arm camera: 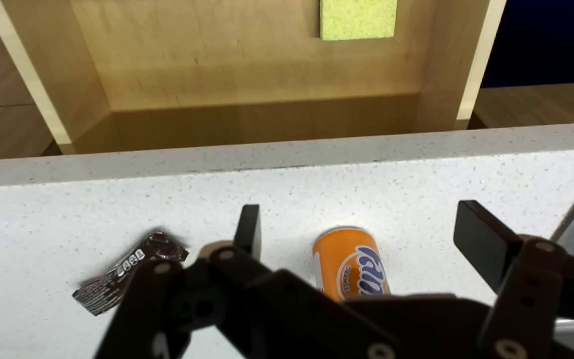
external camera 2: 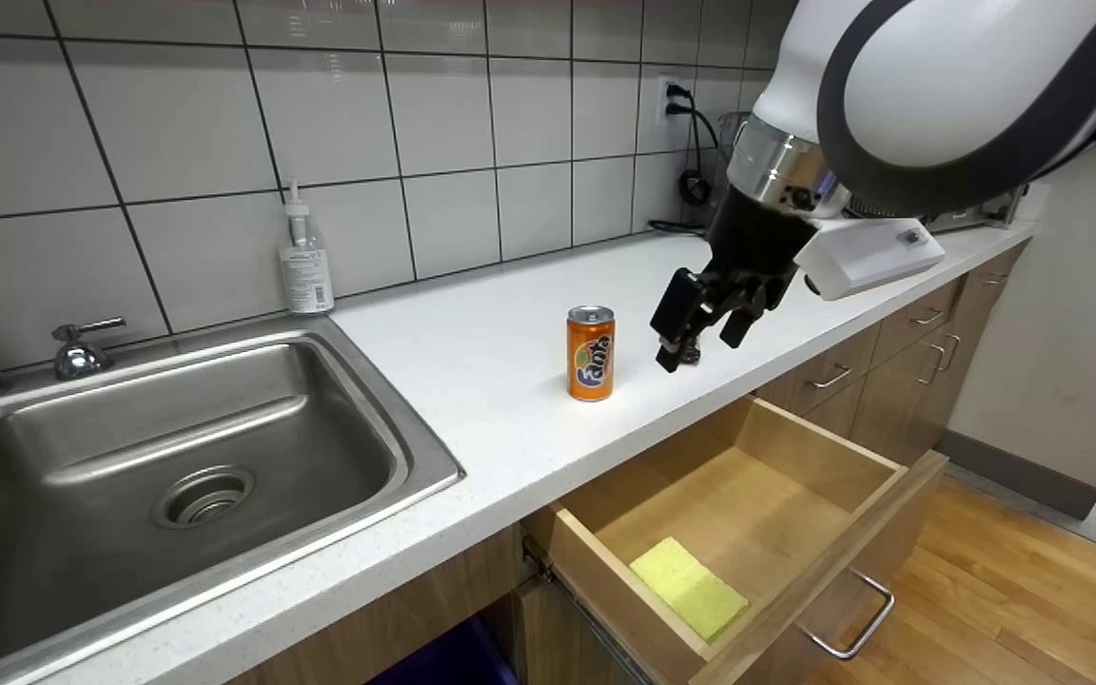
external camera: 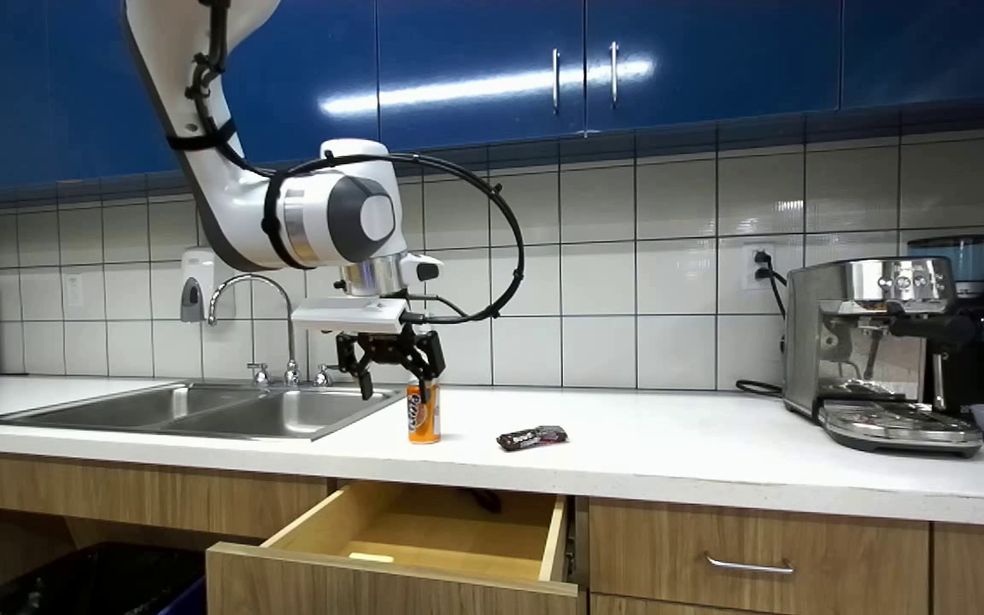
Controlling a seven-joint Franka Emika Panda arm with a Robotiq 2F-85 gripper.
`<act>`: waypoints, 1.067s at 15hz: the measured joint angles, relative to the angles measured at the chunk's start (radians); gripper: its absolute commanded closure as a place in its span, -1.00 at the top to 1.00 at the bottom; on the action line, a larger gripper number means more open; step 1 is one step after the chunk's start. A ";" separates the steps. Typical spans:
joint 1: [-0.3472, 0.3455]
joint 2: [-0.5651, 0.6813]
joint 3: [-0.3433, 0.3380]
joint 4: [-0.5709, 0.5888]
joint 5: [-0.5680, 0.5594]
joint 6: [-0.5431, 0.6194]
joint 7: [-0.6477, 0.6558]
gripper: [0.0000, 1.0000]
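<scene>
My gripper [external camera: 396,389] is open and empty above the white counter, pointing down. In an exterior view its fingers [external camera 2: 702,348] stand apart from the can, off to one side of it and higher. An orange Fanta can [external camera 2: 591,354] stands upright on the counter. In the wrist view the can [arm camera: 347,262] shows between the spread fingers [arm camera: 359,227], untouched, its lower part in the picture hidden by the gripper body. A dark crumpled snack wrapper [external camera: 533,437] lies beside the can; it also shows in the wrist view [arm camera: 127,274], partly covered by a finger.
A wooden drawer [external camera 2: 819,466] is pulled open below the counter edge, with a yellow sponge [external camera 2: 689,588] inside. A steel sink [external camera 2: 167,428] and faucet [external camera: 274,286] are at one side. A soap bottle [external camera 2: 307,271] stands by the tiles. An espresso machine [external camera: 834,333] stands farther along.
</scene>
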 measured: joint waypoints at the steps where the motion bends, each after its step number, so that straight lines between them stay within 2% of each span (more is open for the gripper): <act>1: 0.000 0.002 -0.002 0.011 0.000 0.000 0.000 1.00; 6: -0.001 0.039 -0.011 0.090 0.000 0.000 0.000 1.00; 16: 0.002 0.199 -0.010 0.288 0.000 0.001 0.000 1.00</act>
